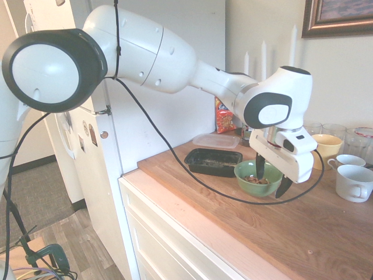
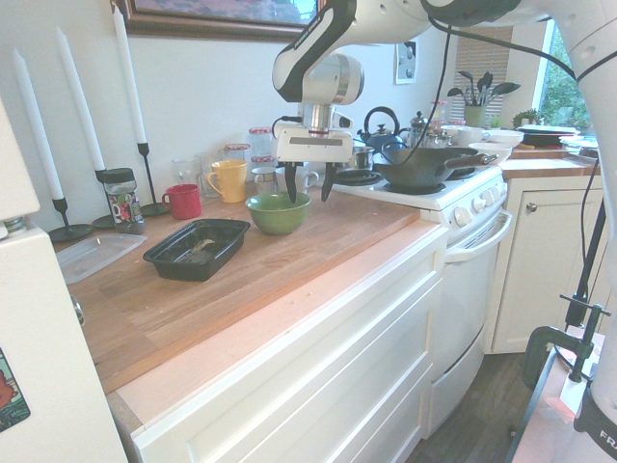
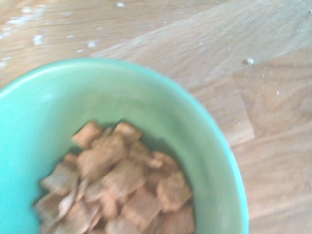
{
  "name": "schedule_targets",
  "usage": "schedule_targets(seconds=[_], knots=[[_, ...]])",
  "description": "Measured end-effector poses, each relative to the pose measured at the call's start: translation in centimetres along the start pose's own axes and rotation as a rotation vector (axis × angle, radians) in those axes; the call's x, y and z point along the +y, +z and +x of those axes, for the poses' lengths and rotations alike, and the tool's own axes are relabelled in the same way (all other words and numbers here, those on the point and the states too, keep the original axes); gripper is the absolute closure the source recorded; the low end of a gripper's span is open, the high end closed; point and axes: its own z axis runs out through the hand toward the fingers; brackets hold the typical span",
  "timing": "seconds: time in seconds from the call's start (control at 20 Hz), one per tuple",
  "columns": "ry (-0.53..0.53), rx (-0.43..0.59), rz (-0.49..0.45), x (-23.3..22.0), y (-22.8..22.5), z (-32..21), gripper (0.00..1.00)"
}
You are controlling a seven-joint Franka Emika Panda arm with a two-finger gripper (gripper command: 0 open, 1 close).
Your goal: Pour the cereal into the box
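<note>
Claw (image 1: 271,179) fingers are spread wide and held over the green bowl (image 1: 258,178), so its rim can be grabbed.

Kitchen, daylight.
Wood worktop (image 2: 289,260) on white drawers (image 2: 328,386), white stove (image 2: 463,207) beside, window (image 2: 578,77) behind it, white walls, framed picture (image 1: 338,17), wood floor (image 1: 76,239).

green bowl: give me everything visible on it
The green bowl is round, smooth, glossy, possibly ceramic, and stands upright on the wooden counter beside the black box, not touching it. Its bottom holds tan square cereal, well below the rim. The open hand hangs over it, fingertips straddling the near rim; contact cannot be told.
</note>
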Motion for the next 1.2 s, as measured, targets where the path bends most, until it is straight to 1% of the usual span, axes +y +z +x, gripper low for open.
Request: schedule_targets(seconds=[0.15,0.2,0.35,0.65,1.2], knots=[[-0.005,-0.01,-0.012,-0.4,1.4,1.0,0.0],[-0.009,-0.011,-0.015,-0.5,1.8,1.2,1.0],[-0.015,-0.012,-0.02,-0.8,2.8,1.7,1.0],[-0.015,-0.013,-0.014,-1.1,2.9,1.8,1.0],[-0.025,-0.032,-0.014,-2.0,3.9,0.6,1.0]])
